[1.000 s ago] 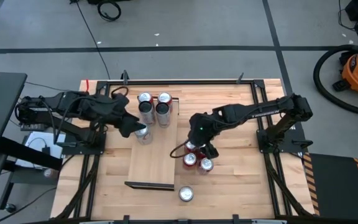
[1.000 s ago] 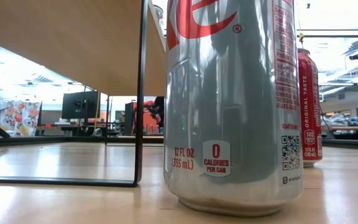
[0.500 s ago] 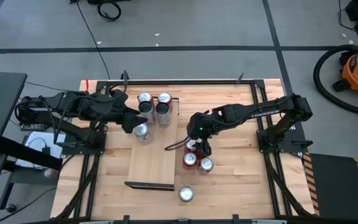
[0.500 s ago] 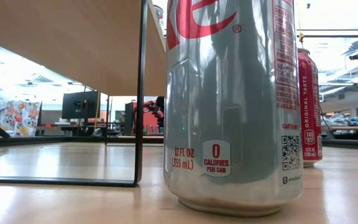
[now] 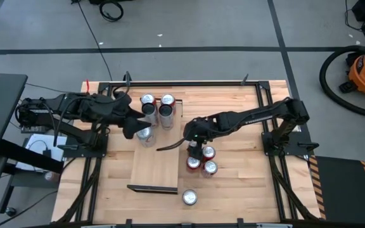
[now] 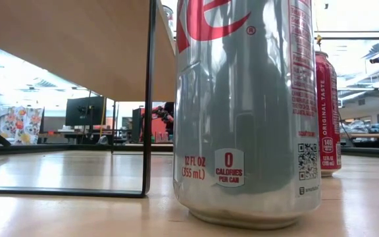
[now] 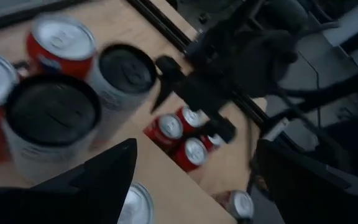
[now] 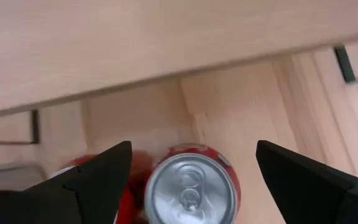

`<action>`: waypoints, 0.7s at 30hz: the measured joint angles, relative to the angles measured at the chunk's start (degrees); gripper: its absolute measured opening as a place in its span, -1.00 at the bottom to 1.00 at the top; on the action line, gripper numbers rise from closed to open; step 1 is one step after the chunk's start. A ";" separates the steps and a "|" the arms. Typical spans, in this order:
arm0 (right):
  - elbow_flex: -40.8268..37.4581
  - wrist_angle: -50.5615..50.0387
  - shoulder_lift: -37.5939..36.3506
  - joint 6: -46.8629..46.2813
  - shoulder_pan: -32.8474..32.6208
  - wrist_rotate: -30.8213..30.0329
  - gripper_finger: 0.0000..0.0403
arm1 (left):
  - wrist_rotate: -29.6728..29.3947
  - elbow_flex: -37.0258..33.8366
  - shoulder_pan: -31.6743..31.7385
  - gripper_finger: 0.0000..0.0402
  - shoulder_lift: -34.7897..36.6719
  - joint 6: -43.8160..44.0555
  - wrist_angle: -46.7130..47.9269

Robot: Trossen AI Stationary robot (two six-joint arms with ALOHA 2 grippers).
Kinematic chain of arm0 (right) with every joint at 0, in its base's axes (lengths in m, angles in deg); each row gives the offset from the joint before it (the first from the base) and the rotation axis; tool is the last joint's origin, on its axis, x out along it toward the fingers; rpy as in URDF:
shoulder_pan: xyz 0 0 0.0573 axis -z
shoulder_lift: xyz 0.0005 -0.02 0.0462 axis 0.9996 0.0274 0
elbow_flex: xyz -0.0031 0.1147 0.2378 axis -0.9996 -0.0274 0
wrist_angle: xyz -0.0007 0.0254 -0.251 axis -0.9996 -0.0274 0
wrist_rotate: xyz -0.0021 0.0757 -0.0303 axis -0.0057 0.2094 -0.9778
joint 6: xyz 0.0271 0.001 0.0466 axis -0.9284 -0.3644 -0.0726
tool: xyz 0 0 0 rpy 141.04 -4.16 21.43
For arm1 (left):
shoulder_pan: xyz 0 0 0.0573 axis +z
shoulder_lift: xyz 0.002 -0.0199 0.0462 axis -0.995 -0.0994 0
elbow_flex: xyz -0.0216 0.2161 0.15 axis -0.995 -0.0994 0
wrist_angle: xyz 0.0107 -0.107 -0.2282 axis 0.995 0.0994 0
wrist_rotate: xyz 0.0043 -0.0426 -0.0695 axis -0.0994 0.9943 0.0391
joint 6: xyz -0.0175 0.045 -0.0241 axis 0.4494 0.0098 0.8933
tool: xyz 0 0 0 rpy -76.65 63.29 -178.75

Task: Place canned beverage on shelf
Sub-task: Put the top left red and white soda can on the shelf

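Right wrist view: right end effector [image 8: 188,171] spread above a red can [image 8: 191,183] beside the shelf [image 8: 104,43] edge.

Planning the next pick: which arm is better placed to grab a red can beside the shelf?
Right. Its open gripper hangs straight above a red can by the shelf; the left gripper sits over a can already on the shelf.

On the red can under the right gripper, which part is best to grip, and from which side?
Grip the red can on its round side wall, coming from straight above: it stands upright, lid up. The open right gripper hangs over it, one finger to each side. A second red can stands close beside it.
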State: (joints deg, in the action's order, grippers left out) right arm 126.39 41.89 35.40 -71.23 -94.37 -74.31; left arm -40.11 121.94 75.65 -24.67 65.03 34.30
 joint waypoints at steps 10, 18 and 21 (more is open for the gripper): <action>0.02 -2.22 0.71 -5.96 -0.22 -1.40 0.76 | 7.57 0.00 -0.01 0.70 0.11 -4.44 3.43; 0.04 -4.61 3.91 -10.82 -1.59 -0.91 0.76 | 8.99 0.00 0.00 0.70 0.13 -5.38 4.01; 0.04 -4.83 5.09 -10.50 -1.88 -0.91 0.76 | 10.28 0.00 0.00 0.70 0.13 -5.61 4.12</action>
State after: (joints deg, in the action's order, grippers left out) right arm 126.43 37.06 40.49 -81.73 -96.25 -75.22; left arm -29.83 121.94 75.65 -24.54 59.42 38.42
